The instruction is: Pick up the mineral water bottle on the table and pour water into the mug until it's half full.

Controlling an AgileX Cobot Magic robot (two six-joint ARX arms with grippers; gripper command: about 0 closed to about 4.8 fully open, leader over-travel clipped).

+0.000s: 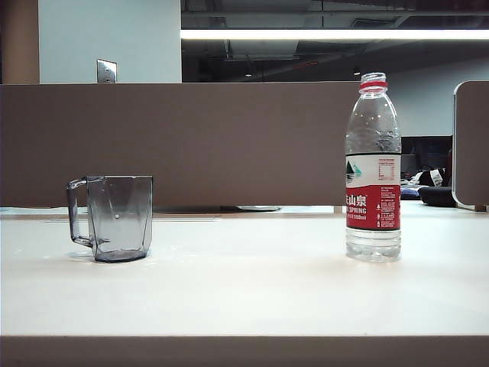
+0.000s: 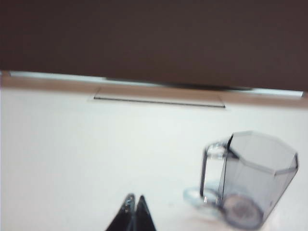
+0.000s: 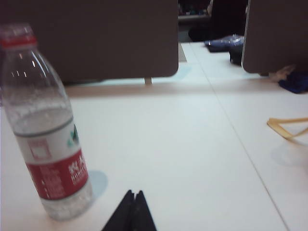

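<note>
The mineral water bottle [image 1: 373, 172] stands upright on the right of the white table [image 1: 244, 290], clear with a red neck ring and a white-and-red label. The smoky-grey faceted mug [image 1: 118, 218] stands on the left, its handle turned away from the bottle. Neither arm shows in the exterior view. In the left wrist view my left gripper [image 2: 135, 198] is shut and empty, short of the mug [image 2: 255, 178] and off to its side. In the right wrist view my right gripper [image 3: 134, 193] is shut and empty, a little apart from the bottle [image 3: 45, 130].
A brown partition [image 1: 176, 141] runs along the table's back edge, with a second panel [image 1: 472, 145] at the far right. A thin yellowish object [image 3: 288, 127] lies on the neighbouring table surface in the right wrist view. Dark items sit beyond the partitions.
</note>
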